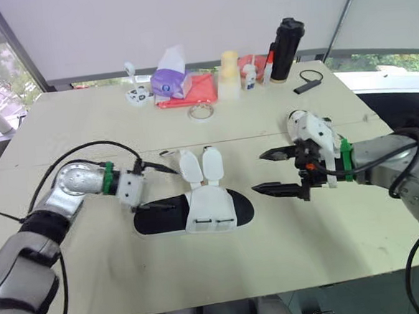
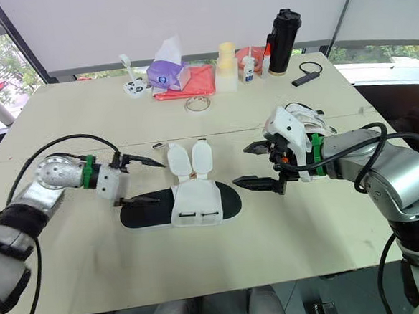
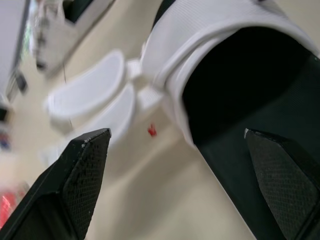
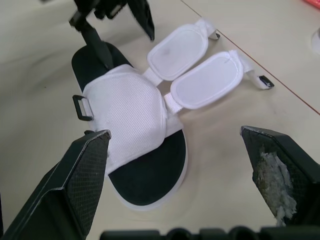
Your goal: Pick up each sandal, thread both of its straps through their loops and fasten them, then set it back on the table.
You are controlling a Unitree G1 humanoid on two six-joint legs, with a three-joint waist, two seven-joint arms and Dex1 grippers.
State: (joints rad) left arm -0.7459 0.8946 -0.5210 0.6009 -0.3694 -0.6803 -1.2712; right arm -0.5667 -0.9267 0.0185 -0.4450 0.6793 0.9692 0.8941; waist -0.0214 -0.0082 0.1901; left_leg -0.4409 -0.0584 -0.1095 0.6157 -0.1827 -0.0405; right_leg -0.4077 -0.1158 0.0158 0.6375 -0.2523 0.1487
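Note:
A sandal (image 1: 199,211) with a black sole and a white upper lies flat at the middle of the table. Its two white straps (image 1: 201,165) lie unfastened, spread toward the far side. Black loops (image 4: 80,107) show on the near side of the upper. My left gripper (image 1: 161,189) is open at the sandal's heel end, with one finger low over the black sole (image 3: 260,110). My right gripper (image 1: 259,173) is open just right of the toe end and holds nothing. A second white sandal (image 1: 310,130) lies behind my right wrist.
Along the far edge stand a purple tissue box (image 1: 168,77), a red cloth (image 1: 199,89), a pale cup (image 1: 229,75), a small white bottle (image 1: 250,75) and a black flask (image 1: 286,49). A tape roll (image 1: 201,112) and a small black device (image 1: 309,85) lie nearer.

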